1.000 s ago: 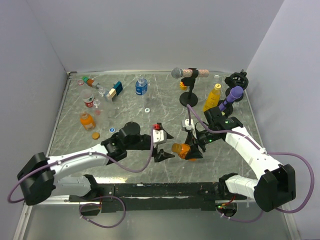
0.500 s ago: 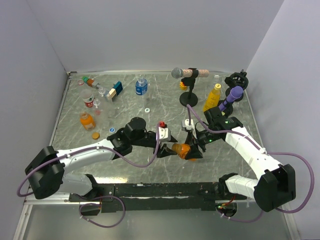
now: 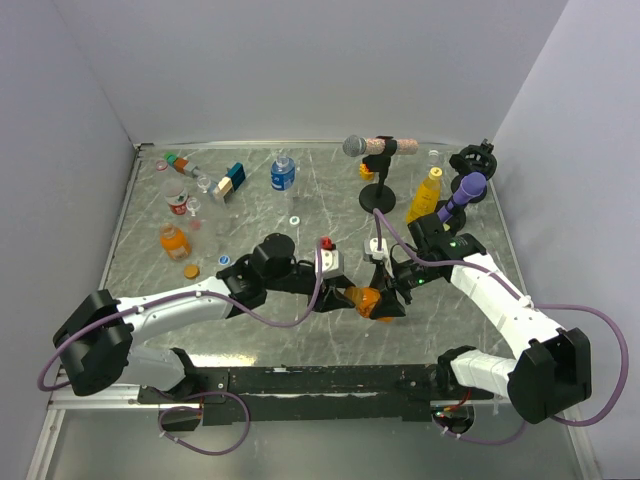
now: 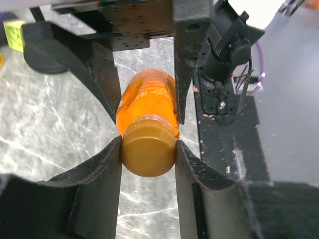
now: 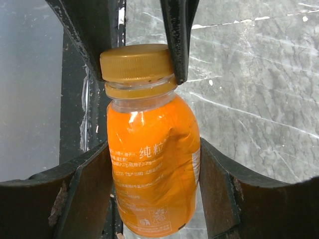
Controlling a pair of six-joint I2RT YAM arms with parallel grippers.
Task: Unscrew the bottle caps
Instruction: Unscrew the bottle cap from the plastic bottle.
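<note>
Cap [image 4: 148, 152] pinched in left claw [image 4: 148, 145]; orange bottle [image 5: 149, 164] clamped in right claw [image 5: 152, 185]. Rotate left wrist about bottle axis, right grip firm, no slip.

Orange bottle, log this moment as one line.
right gripper: shut on orange bottle | left gripper: shut on orange cap | cap: not yet off

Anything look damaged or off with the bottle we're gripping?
The orange bottle looks creased on its wall beside one finger of the right gripper, likely from the squeeze. No spill shows, and the cap sits square in the left gripper.
</note>
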